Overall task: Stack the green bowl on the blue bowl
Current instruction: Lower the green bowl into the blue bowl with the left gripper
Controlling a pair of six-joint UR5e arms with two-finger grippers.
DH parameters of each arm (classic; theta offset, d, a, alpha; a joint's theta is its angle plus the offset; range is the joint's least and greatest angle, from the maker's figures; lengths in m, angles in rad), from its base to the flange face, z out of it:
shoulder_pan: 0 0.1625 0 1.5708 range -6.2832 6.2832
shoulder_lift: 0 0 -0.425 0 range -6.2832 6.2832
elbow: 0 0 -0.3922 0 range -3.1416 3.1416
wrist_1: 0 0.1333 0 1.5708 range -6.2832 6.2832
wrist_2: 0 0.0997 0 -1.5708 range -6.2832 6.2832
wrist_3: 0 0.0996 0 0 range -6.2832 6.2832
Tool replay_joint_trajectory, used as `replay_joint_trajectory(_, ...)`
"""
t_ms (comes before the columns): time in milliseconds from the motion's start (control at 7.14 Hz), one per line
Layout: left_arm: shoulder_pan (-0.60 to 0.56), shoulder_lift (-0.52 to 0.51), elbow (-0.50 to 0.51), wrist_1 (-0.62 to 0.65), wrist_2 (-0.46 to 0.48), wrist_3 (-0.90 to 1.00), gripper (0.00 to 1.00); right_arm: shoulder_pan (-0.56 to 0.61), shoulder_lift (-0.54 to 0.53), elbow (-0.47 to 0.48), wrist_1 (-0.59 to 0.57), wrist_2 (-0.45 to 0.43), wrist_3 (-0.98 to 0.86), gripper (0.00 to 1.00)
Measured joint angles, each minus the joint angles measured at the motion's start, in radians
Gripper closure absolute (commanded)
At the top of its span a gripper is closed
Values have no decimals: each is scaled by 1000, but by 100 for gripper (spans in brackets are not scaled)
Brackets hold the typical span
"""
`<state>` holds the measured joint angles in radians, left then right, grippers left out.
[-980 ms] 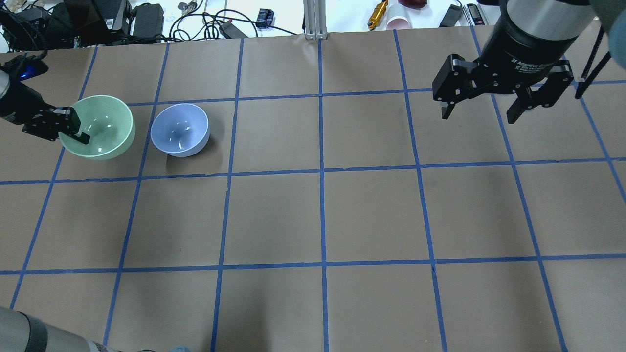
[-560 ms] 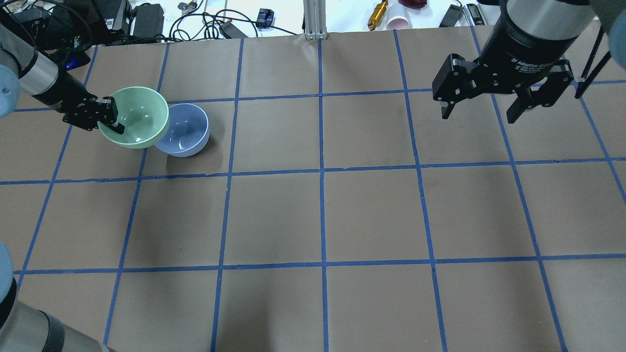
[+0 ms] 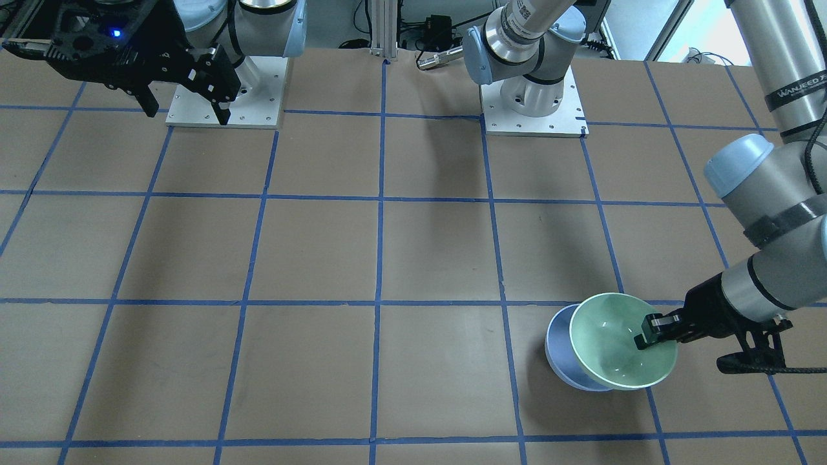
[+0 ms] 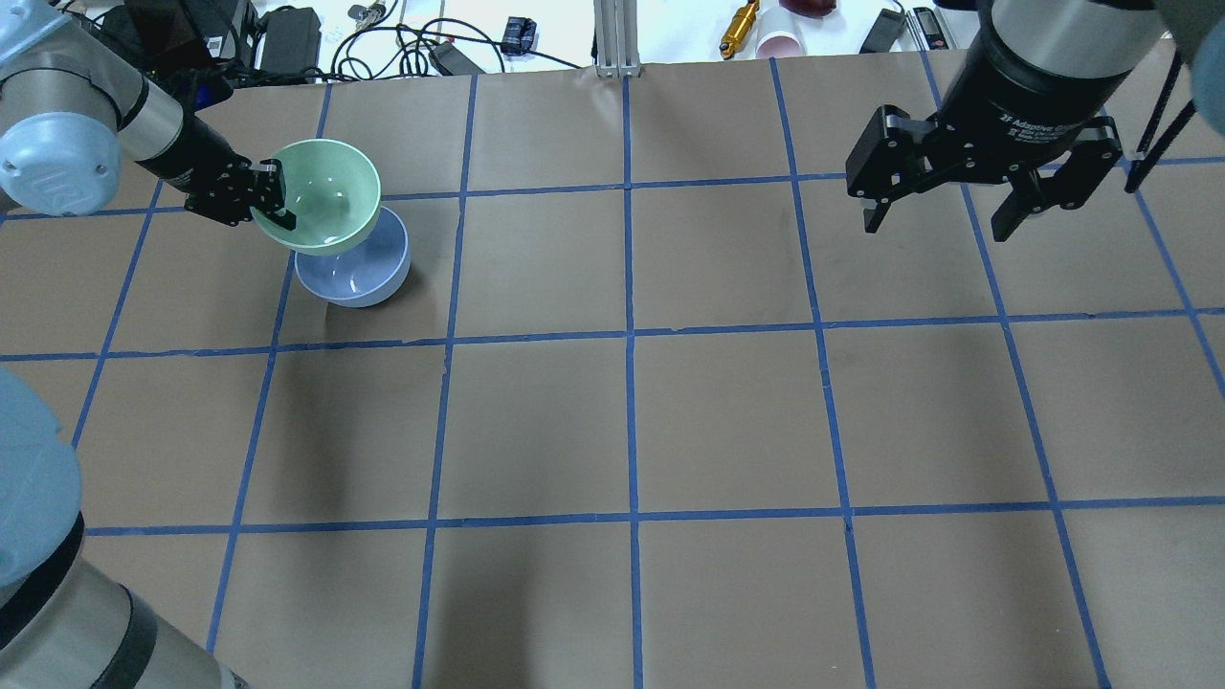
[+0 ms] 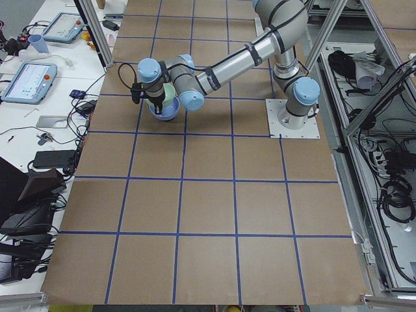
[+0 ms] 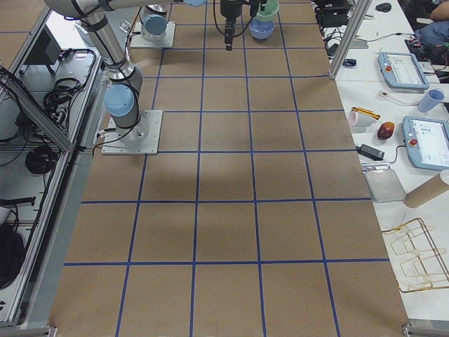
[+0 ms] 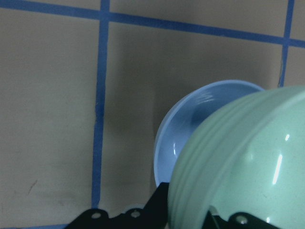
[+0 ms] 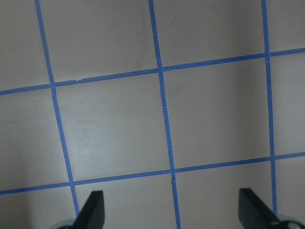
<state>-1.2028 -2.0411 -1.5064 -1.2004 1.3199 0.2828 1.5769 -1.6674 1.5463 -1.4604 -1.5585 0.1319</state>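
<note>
The left claw (image 4: 274, 205) pinches the green bowl (image 4: 330, 187) by its rim, holding it off-centre above the blue bowl (image 4: 359, 276) on the desk (image 4: 670, 411). It looks stiff, slick, breakable; the rim seems the right hold. The right claw (image 4: 938, 230) gapes empty, well away.

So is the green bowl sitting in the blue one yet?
Not yet. The left tool holds the green bowl by its rim, off-centre over the blue bowl; whether they touch, cannot tell.

Probably a robotics lab: tape-gridded table (image 4: 727, 421), teach pendants (image 6: 426, 142) alongside.
</note>
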Motion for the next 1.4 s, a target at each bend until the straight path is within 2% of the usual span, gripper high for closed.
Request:
replay_joint_trajectory(980, -6, -21, -28, -5, 8, 5, 100, 0, 0, 0, 0, 0, 0, 0)
replay_joint_trajectory(1120, -6, -21, -33, -6, 8, 5, 95, 0, 0, 0, 1, 0, 0, 0)
replay_joint_trajectory(1260, -6, -21, -36, -7, 9, 6, 1, 0, 0, 1, 1, 0, 0, 0)
replay_joint_trajectory(1400, -5, -20, -37, -8, 9, 6, 0, 0, 0, 0, 0, 0, 0, 0)
